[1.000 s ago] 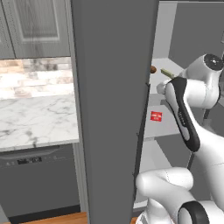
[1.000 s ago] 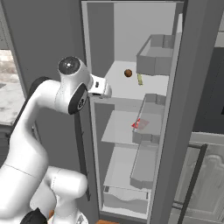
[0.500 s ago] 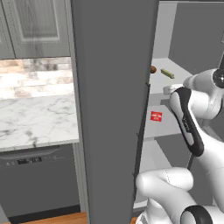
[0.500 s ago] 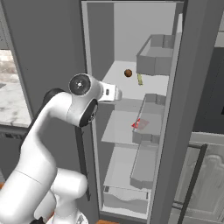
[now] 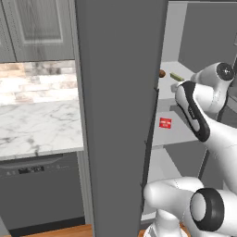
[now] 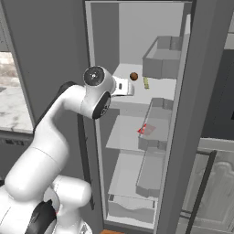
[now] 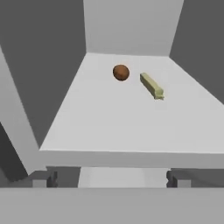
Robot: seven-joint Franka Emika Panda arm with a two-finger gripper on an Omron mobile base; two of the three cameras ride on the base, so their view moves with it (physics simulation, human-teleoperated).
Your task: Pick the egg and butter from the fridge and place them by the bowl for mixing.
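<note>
Reaching for egg (image 7: 120,72) | fingers (image 7: 43,178) spread, short of shelf (image 7: 109,127) | centre on egg, clear of butter (image 7: 152,85) beside it

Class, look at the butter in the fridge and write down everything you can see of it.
The butter is a slim, pale yellowish stick with squared edges, matte and plain. It lies flat on a pale grey shelf of the open fridge, towards the back. The brown egg sits just beside one end, apart from it. Nothing touches the butter but the shelf; the open gripper is at the shelf's front edge.
</note>
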